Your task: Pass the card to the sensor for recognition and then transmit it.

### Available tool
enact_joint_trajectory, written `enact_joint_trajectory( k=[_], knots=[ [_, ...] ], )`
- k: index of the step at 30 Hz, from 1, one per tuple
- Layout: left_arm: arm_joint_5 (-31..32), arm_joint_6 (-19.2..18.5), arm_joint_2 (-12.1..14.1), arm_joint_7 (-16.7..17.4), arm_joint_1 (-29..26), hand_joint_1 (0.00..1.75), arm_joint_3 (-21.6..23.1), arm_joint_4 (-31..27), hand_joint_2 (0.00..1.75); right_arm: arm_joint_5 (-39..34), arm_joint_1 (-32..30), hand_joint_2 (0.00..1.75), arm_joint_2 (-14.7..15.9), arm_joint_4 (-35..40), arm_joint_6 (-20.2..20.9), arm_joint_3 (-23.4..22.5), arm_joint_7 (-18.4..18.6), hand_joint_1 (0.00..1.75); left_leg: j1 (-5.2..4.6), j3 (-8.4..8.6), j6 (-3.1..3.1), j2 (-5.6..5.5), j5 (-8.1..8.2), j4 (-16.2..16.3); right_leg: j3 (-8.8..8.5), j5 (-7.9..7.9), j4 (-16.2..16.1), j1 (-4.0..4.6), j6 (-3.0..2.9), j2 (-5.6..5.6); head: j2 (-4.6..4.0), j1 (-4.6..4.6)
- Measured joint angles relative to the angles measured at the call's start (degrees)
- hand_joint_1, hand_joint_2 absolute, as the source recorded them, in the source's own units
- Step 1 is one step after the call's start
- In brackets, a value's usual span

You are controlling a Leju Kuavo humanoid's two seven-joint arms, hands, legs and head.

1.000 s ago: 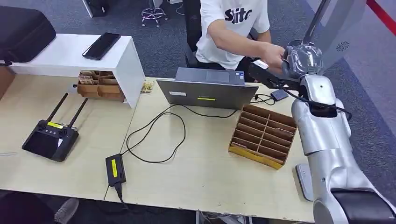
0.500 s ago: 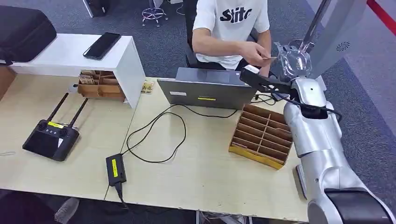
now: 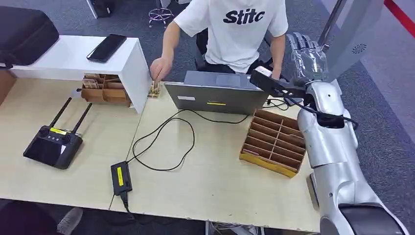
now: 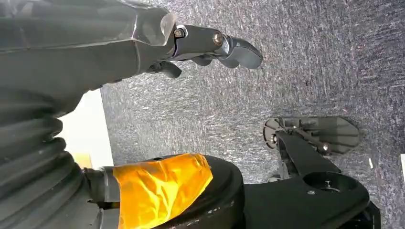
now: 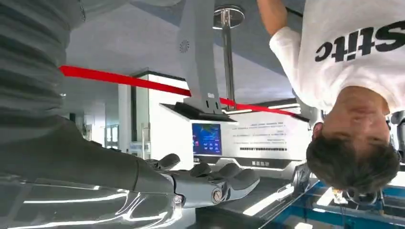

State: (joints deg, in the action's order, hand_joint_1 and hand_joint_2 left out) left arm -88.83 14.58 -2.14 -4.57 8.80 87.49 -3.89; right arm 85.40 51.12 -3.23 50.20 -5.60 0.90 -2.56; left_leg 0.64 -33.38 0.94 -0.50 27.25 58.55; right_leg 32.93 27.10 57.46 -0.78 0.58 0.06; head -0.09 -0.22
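My right hand [image 3: 305,53] is raised at the table's far right edge, fingers straight up and apart, holding nothing; the right wrist view shows its fingers [image 5: 213,179] stretched out and bare. A person in a white T-shirt [image 3: 238,30] sits behind the laptop [image 3: 218,94] and reaches one hand [image 3: 159,68] down to a small stack of cards [image 3: 155,90] beside the white shelf. Whether that hand holds a card I cannot tell. My left hand [image 4: 196,47] hangs over grey carpet, fingers apart and holding nothing.
A wooden slotted organiser [image 3: 275,142] lies to the left of my right arm. Black cables [image 3: 164,142] run from the laptop to a power brick [image 3: 121,177]. A remote controller [image 3: 53,145] sits at the left. A phone [image 3: 106,47] lies on the white shelf [image 3: 68,63].
The person took the card from my right hand, drew it back, then reached across to the card stack by the shelf. My right hand has straightened its fingers upward and is now bare.
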Motion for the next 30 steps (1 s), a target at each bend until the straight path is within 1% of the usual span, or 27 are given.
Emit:
enact_joint_trajectory(
  k=[3,6,10,13,15,17,22,30],
  knots=[
    [-0.5,0.1,0.0,0.0,0.0,0.0,0.0,0.0,1.75,-1.4,-1.2,1.75,0.0,2.1,-0.9,0.0,-1.4,0.0,0.0,0.0,0.0,-0.01,0.0,0.0,0.0,0.0,0.0,0.0,0.0,-0.01,0.0,0.0],
    [-1.0,0.5,0.0,0.0,-0.1,0.0,0.0,0.0,1.75,-4.1,-5.4,1.75,-0.2,9.8,-1.6,0.0,-4.0,0.0,0.0,-0.01,0.0,-0.07,0.01,0.0,0.0,0.0,0.0,0.0,0.0,-0.05,0.0,0.0],
    [-1.0,1.1,-0.1,0.1,-0.2,0.0,-0.1,0.0,1.75,-7.2,-14.6,1.75,-0.3,24.8,-2.5,1.5,-6.3,0.0,0.0,-0.02,-0.02,-0.14,0.08,0.0,0.02,0.09,0.0,0.01,0.01,-0.11,0.0,0.0],
    [-1.2,1.7,-0.2,0.1,-0.5,0.0,-0.7,0.0,1.75,-9.7,-22.6,1.75,0.1,36.3,-5.4,3.2,-8.1,0.0,0.01,-0.02,0.0,-0.14,0.19,0.0,0.01,0.19,0.0,0.01,0.01,-0.11,0.0,0.0],
    [-1.2,1.9,-0.3,0.1,-0.7,0.0,-1.1,0.0,1.75,-9.7,-27.5,1.75,0.9,42.5,-7.1,4.1,-8.6,0.0,0.0,-0.05,-0.02,-0.14,0.21,0.0,0.01,0.22,0.0,0.0,0.05,-0.11,0.0,0.02],
    [-1.2,2.0,-0.4,0.1,-0.8,0.0,-1.6,0.0,1.75,-9.8,-30.8,1.75,1.4,46.8,-7.6,4.8,-8.7,0.0,0.0,-0.05,-0.02,-0.09,0.25,0.0,0.02,0.22,0.0,0.0,0.05,-0.07,0.0,0.0],
    [-1.2,2.1,-0.4,0.1,-0.8,0.0,-1.9,0.0,1.75,-9.8,-33.8,1.75,2.4,52.2,-7.6,5.1,-8.7,0.0,0.0,-0.04,-0.02,-0.09,0.24,0.0,0.0,0.21,0.0,-0.01,0.05,-0.07,0.0,0.0],
    [-1.2,2.1,-0.5,0.1,-0.8,0.0,-2.0,0.0,1.75,-9.8,-34.8,1.75,3.1,54.8,-7.6,5.6,-8.7,0.0,0.0,-0.02,-0.04,-0.09,0.22,0.0,-0.02,0.2,0.0,0.0,0.04,-0.07,0.0,0.0]
  ],
)
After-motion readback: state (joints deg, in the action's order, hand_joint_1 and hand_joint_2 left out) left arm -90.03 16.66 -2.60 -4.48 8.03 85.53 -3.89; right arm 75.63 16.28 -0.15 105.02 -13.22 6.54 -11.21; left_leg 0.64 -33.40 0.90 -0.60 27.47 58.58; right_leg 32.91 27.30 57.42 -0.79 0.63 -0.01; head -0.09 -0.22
